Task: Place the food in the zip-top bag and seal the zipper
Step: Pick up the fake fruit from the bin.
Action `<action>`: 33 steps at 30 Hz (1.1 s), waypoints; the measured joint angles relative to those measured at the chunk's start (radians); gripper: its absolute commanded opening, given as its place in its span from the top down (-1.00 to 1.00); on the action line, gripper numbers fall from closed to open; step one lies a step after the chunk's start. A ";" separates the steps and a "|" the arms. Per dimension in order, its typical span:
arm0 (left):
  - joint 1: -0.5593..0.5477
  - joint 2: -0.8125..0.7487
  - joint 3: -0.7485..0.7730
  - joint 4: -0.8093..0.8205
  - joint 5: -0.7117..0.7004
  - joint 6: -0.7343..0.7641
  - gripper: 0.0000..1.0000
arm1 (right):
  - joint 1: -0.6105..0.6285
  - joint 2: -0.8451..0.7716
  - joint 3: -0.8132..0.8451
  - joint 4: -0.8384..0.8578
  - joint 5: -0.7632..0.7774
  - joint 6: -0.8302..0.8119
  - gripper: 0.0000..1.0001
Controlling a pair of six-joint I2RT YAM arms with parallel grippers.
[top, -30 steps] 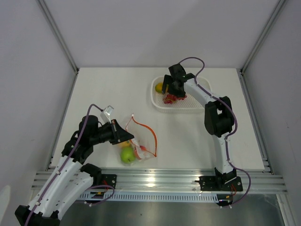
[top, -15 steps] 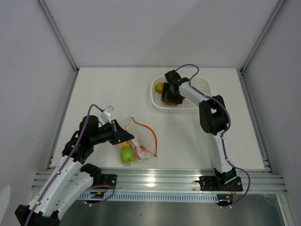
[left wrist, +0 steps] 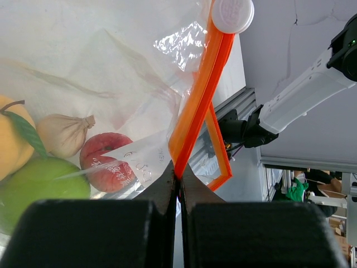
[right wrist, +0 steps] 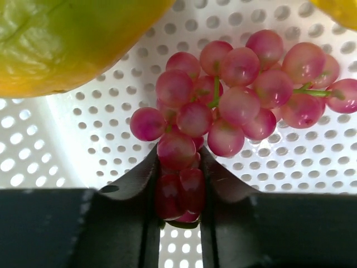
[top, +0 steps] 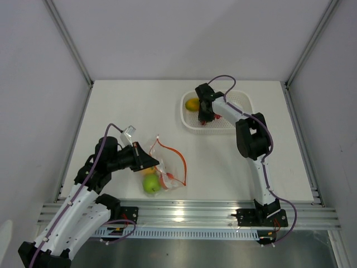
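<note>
The clear zip-top bag [top: 163, 174] lies at the front left with a green apple [top: 150, 184] and other fruit inside. In the left wrist view the apple [left wrist: 39, 181], a red peach [left wrist: 106, 167] and a yellow-orange fruit [left wrist: 12, 139] show through the plastic. My left gripper [left wrist: 178, 177] is shut on the orange zipper [left wrist: 198, 106] and holds the bag's mouth up. My right gripper [right wrist: 179, 190] is down in the white basket [right wrist: 56, 145], its jaws closed on the lower grapes of the dark red grape bunch [right wrist: 234, 100]. A mango [right wrist: 72, 39] lies beside it.
The white perforated basket [top: 240, 100] stands at the back right with the mango [top: 192, 104] at its left end. A yellow piece [right wrist: 340, 8] shows at the corner of the right wrist view. The zipper's white slider [left wrist: 232, 15] sits at the strip's far end.
My right gripper has dropped onto the grape bunch in the basket and its jaws have closed from wide open onto the grapes. The left arm and the bag have not moved.
</note>
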 measured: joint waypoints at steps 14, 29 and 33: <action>0.001 -0.016 -0.004 0.000 0.000 -0.001 0.99 | -0.024 -0.095 -0.046 0.000 0.008 -0.037 0.92; 0.001 -0.013 -0.004 0.000 0.000 -0.003 0.99 | 0.032 -0.513 -0.120 0.014 -0.102 -0.160 0.92; 0.001 -0.006 -0.004 0.001 0.000 -0.003 0.99 | 0.087 -0.628 -0.186 0.027 -0.254 -0.199 0.90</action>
